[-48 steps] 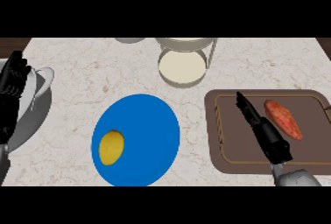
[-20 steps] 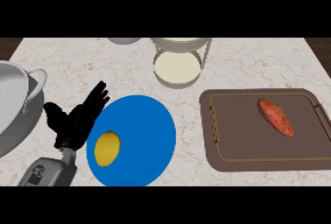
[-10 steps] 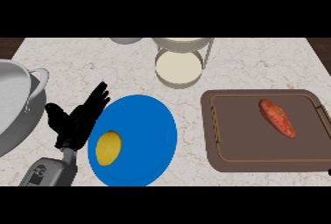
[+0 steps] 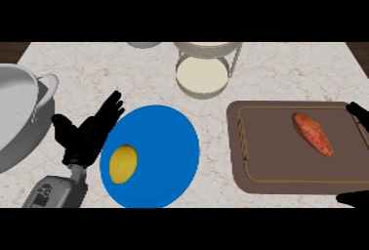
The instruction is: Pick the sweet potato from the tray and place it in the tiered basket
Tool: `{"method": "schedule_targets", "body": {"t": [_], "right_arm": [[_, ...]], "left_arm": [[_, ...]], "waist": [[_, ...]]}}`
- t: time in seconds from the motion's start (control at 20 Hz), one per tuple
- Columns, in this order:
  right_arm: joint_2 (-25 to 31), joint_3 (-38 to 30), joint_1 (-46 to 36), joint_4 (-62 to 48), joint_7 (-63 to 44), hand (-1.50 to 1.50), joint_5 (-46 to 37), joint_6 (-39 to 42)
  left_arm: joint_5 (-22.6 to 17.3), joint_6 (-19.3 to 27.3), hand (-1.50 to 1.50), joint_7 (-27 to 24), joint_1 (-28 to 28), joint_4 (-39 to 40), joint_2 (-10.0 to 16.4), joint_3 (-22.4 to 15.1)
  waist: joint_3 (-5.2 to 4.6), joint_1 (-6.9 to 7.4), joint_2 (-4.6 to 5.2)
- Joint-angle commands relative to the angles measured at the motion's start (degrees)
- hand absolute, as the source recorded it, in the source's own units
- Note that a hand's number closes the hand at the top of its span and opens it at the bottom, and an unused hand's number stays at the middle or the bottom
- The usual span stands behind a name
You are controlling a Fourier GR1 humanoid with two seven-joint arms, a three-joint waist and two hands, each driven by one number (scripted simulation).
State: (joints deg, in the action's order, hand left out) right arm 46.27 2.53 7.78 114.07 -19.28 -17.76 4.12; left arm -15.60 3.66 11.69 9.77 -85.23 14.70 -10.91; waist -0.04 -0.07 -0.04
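Observation:
An orange-red sweet potato (image 4: 314,133) lies slantwise on the brown tray (image 4: 245,151) at the right. The tiered basket (image 4: 205,73), a wire stand with cream round shelves, stands at the back centre. My left hand (image 4: 85,134) is open, fingers straight and pointing up-right, between the pot and the blue plate. Of my right hand (image 4: 358,110) only a fingertip over the tray's far right corner and a dark part near the tray's lower right corner show. It looks stretched out and stays apart from the sweet potato.
A blue plate (image 4: 162,151) holding a yellow fruit (image 4: 122,163) sits left of the tray. A large silver pot (image 4: 18,117) with a handle fills the left edge. A grey bowl (image 4: 144,44) is at the back.
My right hand has left the tray beside the sweet potato and now only shows at the right edge. My left hand came from the far left to beside the blue plate and stays there.

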Motion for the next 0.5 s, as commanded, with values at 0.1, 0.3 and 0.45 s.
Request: {"method": "schedule_targets", "body": {"t": [0.1,0.3,0.45], "right_arm": [[-8.13,3.97,-0.26,-3.37,-0.14,-1.50,-8.10,0.53],[-8.91,2.50,-0.38,-6.00,1.12,-1.50,-10.58,3.73],[-12.67,3.81,0.09,-8.06,2.03,-1.50,-16.41,1.09]], "left_arm": [[1.76,-0.43,0.00,1.19,-1.98,-2.91,-2.35,-0.11],[4.16,0.76,0.00,2.50,0.49,-2.18,-4.36,0.08],[5.42,0.12,0.00,2.03,-0.03,-1.24,-4.50,0.87]], "waist": [[0.05,0.05,0.00],[0.05,-0.03,0.01],[0.05,0.03,0.01]]}}
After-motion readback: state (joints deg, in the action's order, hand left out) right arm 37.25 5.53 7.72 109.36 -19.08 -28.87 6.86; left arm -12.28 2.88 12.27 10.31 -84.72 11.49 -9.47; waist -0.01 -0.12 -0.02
